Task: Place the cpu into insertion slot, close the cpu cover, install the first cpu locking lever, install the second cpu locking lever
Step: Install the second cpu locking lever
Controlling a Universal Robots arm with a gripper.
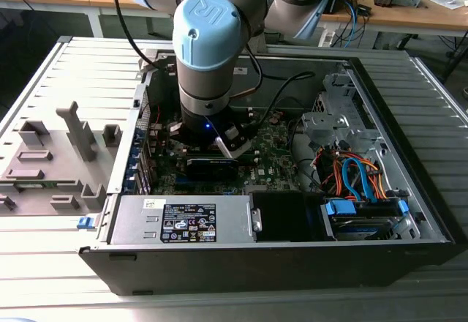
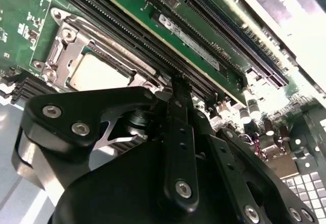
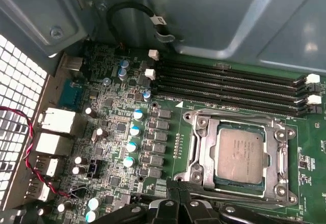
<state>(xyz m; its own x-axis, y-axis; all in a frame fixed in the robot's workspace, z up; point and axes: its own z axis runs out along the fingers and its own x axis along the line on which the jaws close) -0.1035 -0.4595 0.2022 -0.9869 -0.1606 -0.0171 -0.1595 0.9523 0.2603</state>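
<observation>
In the exterior view the arm reaches down into the open computer case (image 1: pixel 409 212), which lies on a slatted bench, and its wrist hangs over the green motherboard (image 1: pixel 270 150) near the case's middle; the gripper itself is hidden below the wrist there. In the second wrist view the gripper (image 2: pixel 179 84) has its black fingers drawn together to a narrow tip with nothing visibly between them, poised just beside the long black memory slots (image 2: pixel 132 30) and close to the socket's edge; whether the tip touches the board I cannot tell. The cpu (image 2: pixel 97 71) already sits in the insertion slot (image 2: pixel 63 40). In the first wrist view the cpu (image 3: pixel 240 155) lies flat and square inside the insertion slot (image 3: pixel 204 155), its pale metal top showing through the window of the cpu cover (image 3: pixel 279 158), which appears, as far as this angle allows, to be folded down around it. The chip looks light, stiff and slick, with delicate contacts beneath, so it is best taken by opposite edges; the cover is thin sheet metal, best pressed at its frame.
</observation>
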